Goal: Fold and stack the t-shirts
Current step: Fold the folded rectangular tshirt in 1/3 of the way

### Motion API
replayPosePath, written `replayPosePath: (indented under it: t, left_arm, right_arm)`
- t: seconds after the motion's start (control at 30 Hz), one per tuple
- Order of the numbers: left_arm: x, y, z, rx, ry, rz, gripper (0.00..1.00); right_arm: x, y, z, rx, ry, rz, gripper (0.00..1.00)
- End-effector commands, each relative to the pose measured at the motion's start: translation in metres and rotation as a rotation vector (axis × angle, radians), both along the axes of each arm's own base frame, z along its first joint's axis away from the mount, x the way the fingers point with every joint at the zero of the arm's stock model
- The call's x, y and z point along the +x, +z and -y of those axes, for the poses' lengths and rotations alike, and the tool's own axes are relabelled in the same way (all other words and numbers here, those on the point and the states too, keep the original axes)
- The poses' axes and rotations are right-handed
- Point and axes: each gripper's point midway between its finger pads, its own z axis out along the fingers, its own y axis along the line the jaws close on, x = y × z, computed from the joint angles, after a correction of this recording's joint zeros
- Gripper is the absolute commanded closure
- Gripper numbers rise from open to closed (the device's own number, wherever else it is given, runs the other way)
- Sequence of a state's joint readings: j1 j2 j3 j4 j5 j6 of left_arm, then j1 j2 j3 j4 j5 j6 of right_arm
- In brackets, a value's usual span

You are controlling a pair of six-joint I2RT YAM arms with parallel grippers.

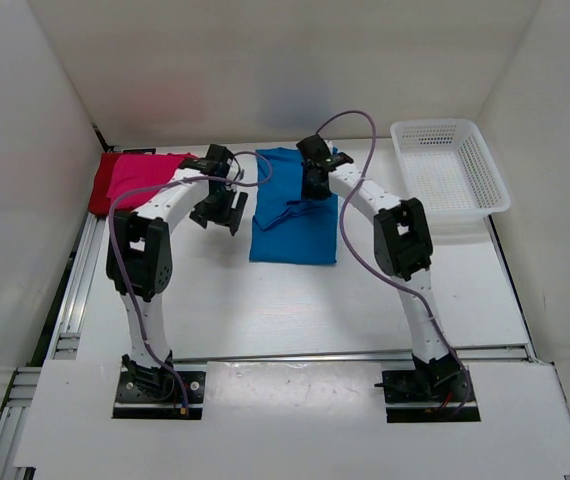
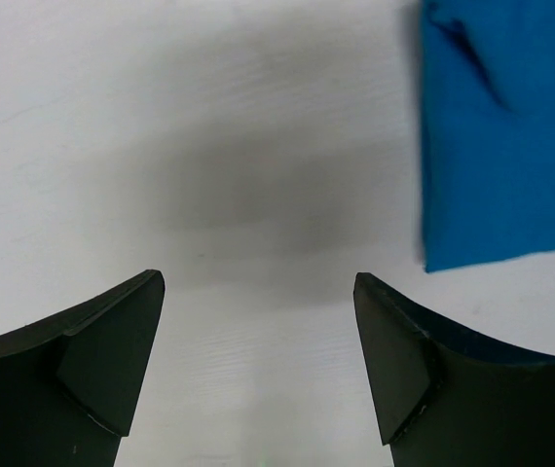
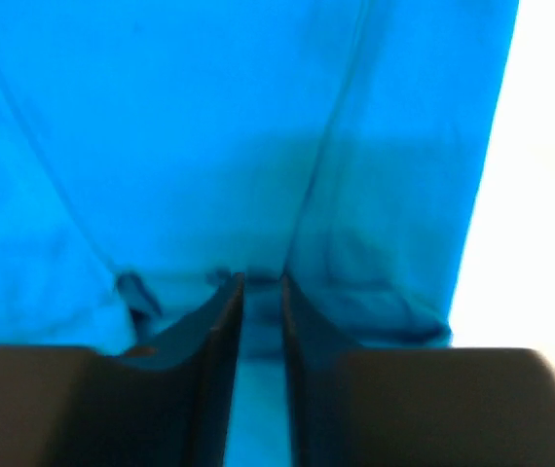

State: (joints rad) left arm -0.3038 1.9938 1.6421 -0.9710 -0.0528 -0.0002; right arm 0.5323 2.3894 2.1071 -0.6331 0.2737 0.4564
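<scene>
Over the blue t-shirt (image 1: 290,235) your right gripper (image 3: 261,280), barely parted, hold unclear, probably settles a fold; left gripper (image 2: 258,284) hangs wide, empty.

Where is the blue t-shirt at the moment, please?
In the top view, the blue t-shirt lies at the far middle of the table, between the pink t-shirt on the left and the white basket on the right.
</scene>
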Motion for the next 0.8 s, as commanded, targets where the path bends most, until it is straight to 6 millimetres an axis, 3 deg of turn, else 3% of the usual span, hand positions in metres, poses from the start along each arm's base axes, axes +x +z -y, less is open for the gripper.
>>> replayPosePath:
  t: [0.0, 0.03, 0.1, 0.17, 0.2, 0.23, 0.27, 0.37, 0.5, 0.6, 0.63, 0.77]
  left_arm:
    - [-0.017, 0.019, 0.031, -0.109, -0.072, -0.010, 0.10]
    - [-0.020, 0.019, 0.033, -0.121, -0.076, -0.024, 0.09]
    - [-0.023, 0.019, 0.039, -0.151, -0.086, -0.034, 0.09]
    - [-0.026, 0.021, 0.046, -0.194, -0.100, -0.048, 0.09]
    - [-0.027, 0.016, 0.048, -0.203, -0.103, -0.066, 0.09]
    - [-0.026, 0.015, 0.053, -0.224, -0.109, -0.073, 0.09]
    - [-0.024, 0.010, 0.056, -0.230, -0.111, -0.088, 0.09]
    - [-0.028, 0.000, 0.063, -0.264, -0.119, -0.145, 0.09]
    - [-0.032, -0.020, 0.073, -0.286, -0.130, -0.209, 0.09]
    - [-0.048, -0.031, 0.085, -0.320, -0.152, -0.278, 0.09]
    - [-0.056, -0.034, 0.088, -0.322, -0.161, -0.300, 0.09]
    - [-0.062, -0.054, 0.095, -0.297, -0.175, -0.341, 0.15]
  right_arm:
    - [-0.013, 0.057, 0.020, 0.115, 0.030, -0.010, 0.58]
    - [-0.014, 0.065, 0.032, 0.165, 0.020, -0.034, 0.51]
    - [-0.035, 0.052, 0.042, 0.239, 0.012, -0.143, 0.38]
    - [-0.050, 0.063, 0.047, 0.339, 0.043, -0.193, 0.34]
    - [-0.065, 0.050, 0.053, 0.318, 0.046, -0.234, 0.31]
    - [-0.075, 0.057, 0.058, 0.302, 0.072, -0.228, 0.28]
    - [-0.093, 0.041, 0.063, 0.259, 0.071, -0.269, 0.26]
    - [-0.126, 0.032, 0.066, 0.260, 0.085, -0.328, 0.25]
    - [-0.180, -0.004, 0.062, 0.279, 0.116, -0.460, 0.25]
    - [-0.199, -0.012, 0.054, 0.343, 0.112, -0.505, 0.25]
    - [-0.211, -0.022, 0.056, 0.346, 0.099, -0.543, 0.25]
    - [-0.227, -0.031, 0.049, 0.360, 0.092, -0.570, 0.25]
